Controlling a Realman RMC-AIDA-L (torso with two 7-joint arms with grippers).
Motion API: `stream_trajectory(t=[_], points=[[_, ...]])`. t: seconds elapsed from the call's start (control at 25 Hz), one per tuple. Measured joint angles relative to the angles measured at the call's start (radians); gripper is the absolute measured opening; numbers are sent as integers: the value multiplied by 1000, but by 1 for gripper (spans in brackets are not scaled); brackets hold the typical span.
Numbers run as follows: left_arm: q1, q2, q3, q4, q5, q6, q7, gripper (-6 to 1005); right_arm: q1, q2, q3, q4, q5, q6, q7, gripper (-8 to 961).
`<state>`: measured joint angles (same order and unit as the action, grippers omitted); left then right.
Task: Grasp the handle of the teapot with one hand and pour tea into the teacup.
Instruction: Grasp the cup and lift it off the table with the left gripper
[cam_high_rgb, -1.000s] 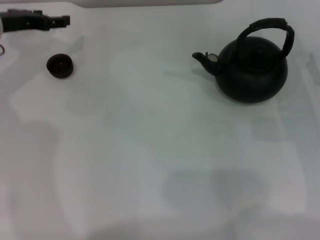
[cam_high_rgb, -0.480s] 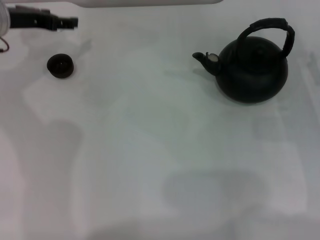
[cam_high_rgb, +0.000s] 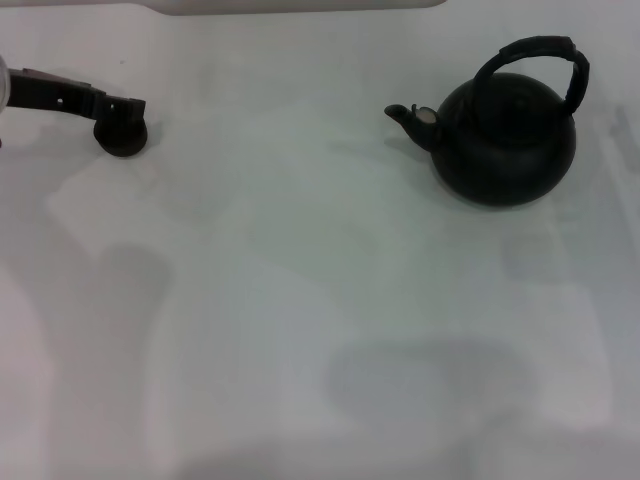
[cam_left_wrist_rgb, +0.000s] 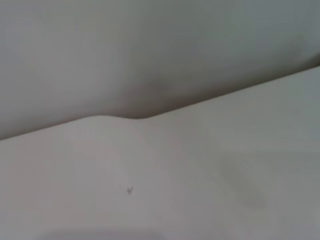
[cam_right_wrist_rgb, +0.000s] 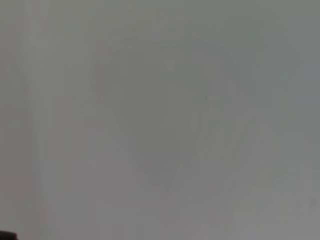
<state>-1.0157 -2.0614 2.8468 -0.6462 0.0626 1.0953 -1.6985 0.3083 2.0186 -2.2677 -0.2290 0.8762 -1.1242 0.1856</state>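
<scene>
**Left claw at the teacup; teapot not yet grasped**

The left claw (cam_high_rgb: 128, 106) is seen in the head view at the far left of the bench (cam_high_rgb: 300, 300), its dark tip lying over the top of the teacup (cam_high_rgb: 122, 138). Whether the cup is touched or merely overlapped cannot be told, but the fingers are spread. The right claw is not shown in any view.

The teapot (cam_high_rgb: 505, 140) is found upright at the far right of the bench, well apart from the teacup, its pale-tipped spout (cam_high_rgb: 412, 117) turned toward the cup's side. The handle (cam_high_rgb: 540, 55) is arched over the top and is held by nothing.

The step in hand is judged to be an early one: the cup is being attended to, and pouring is not begun. Next, the handle must be gripped and cup and spout brought near each other.

No brand, label or writing is seen.
</scene>
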Motion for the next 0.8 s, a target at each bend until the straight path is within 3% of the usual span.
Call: stream_trajectory(t=[0.8], points=[[5, -9, 0, 15, 3, -22, 12, 861, 0, 1, -2, -2, -4, 0, 14, 873]])
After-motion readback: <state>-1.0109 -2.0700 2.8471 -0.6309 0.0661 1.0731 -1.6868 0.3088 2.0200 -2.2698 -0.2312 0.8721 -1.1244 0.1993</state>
